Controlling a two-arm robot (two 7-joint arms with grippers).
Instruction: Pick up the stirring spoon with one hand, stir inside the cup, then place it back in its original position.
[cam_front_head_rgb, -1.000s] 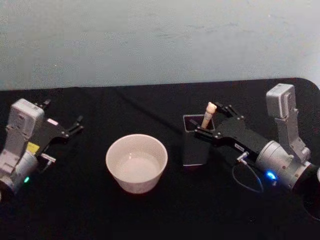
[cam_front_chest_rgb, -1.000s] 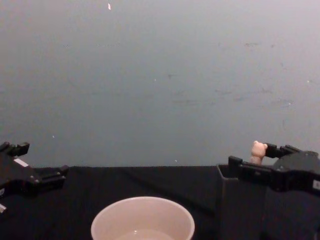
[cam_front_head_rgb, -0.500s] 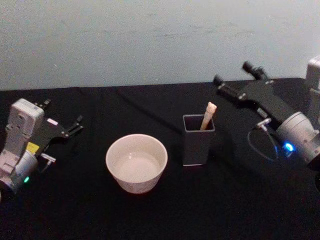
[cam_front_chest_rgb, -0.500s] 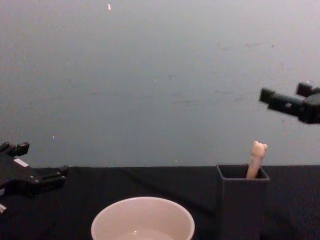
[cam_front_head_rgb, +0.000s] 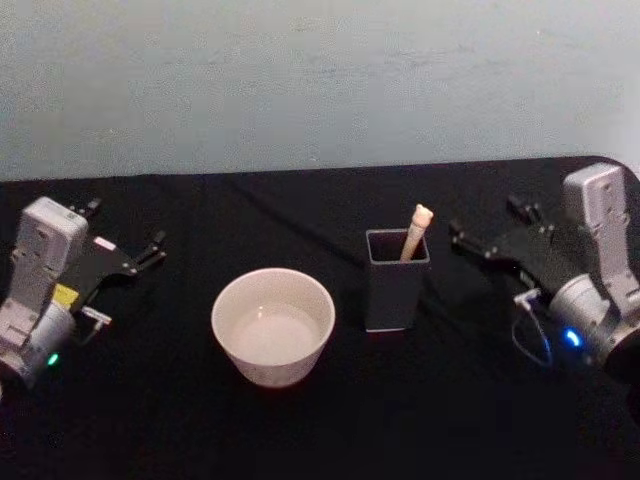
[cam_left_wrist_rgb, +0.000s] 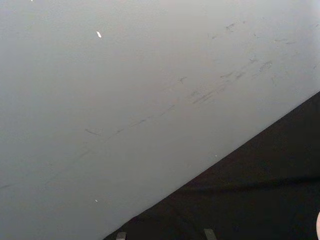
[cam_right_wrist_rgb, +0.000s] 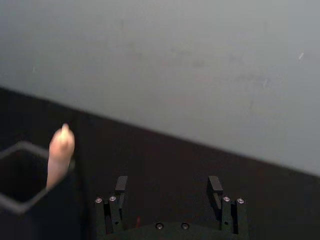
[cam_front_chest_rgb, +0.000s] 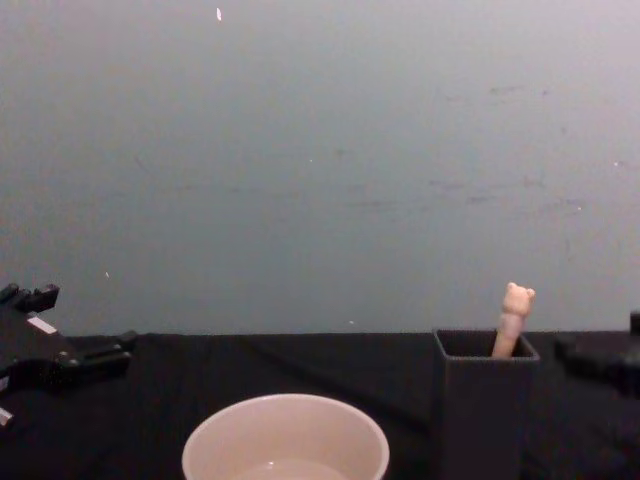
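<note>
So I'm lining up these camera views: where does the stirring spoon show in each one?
Head view: the stirring spoon stands in the dark grey holder, right of the cup.
Chest view: its bear knob pokes above the holder, lower right.
Right wrist view: handle tip at the left.
Left wrist view: not in it.
Shared landmark: the holder.

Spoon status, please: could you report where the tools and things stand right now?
Right tool open, empty, right of the holder. Left tool parked far left. Spoon in the holder, handle up; cup beside it. Nothing in the way.
</note>
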